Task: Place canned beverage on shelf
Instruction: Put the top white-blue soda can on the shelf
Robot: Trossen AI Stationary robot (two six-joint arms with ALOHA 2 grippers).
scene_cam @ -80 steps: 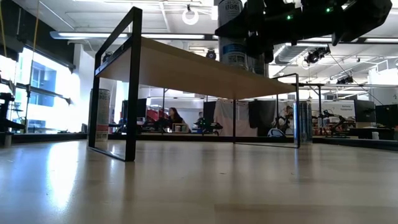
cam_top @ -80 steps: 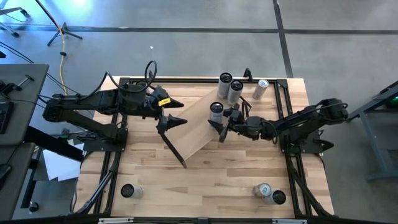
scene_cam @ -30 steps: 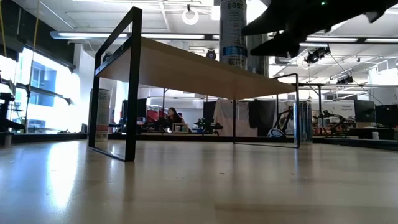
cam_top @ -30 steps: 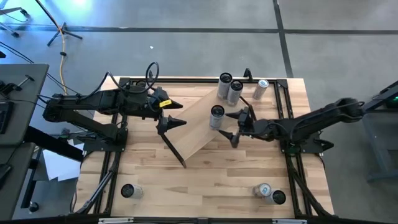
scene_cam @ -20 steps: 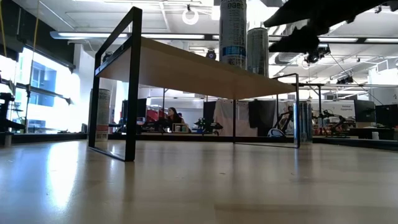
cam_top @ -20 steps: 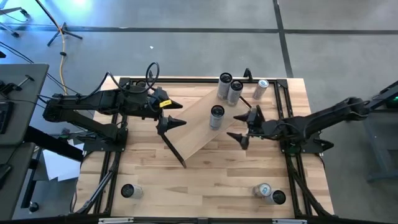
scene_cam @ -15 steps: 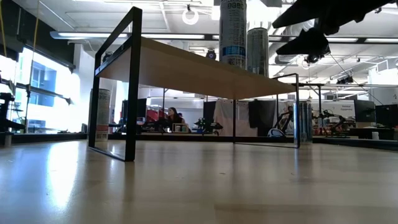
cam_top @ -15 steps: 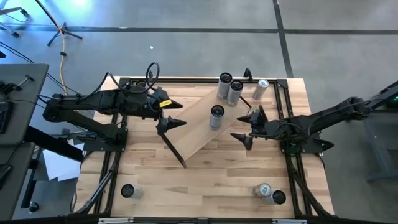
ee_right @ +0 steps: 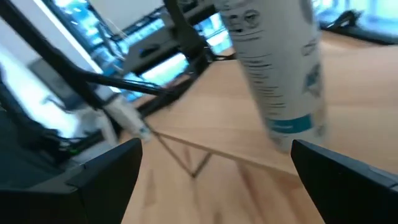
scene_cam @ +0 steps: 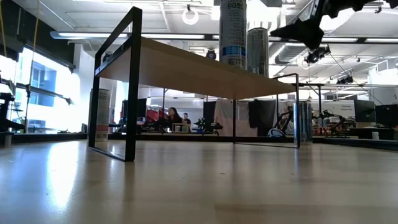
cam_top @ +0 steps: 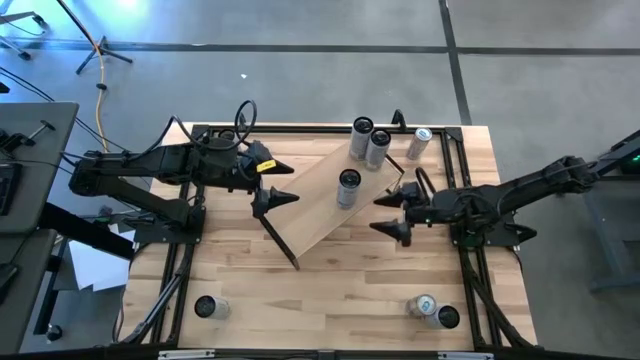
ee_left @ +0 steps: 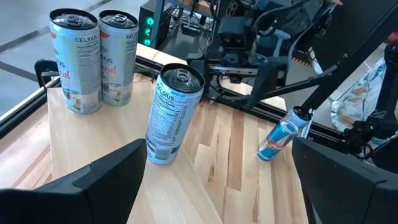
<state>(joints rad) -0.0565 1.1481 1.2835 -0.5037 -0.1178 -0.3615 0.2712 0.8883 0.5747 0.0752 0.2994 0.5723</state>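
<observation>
The shelf [cam_top: 320, 200] lies slantwise across the table and stands on black end brackets [scene_cam: 131, 93]. One canned beverage [cam_top: 348, 188] stands upright on the board's middle, and two more cans [cam_top: 370, 142] stand at its far end. My right gripper [cam_top: 378, 214] is open, just to the right of the middle can [ee_right: 277, 68] and apart from it. My left gripper [cam_top: 290, 183] hovers open over the shelf's left part, looking at the same can [ee_left: 171, 115].
A can [cam_top: 420, 142] stands upright on the table by the far right corner. One can [cam_top: 210, 307] stands near the front left and two cans [cam_top: 436, 311] near the front right. Black frame rails [cam_top: 465, 270] run along the table's sides.
My right gripper has drawn back from the middle can toward the table's right edge, rising a little and rolling about its own line, its fingers opening wider. The can stays upright on the shelf.
</observation>
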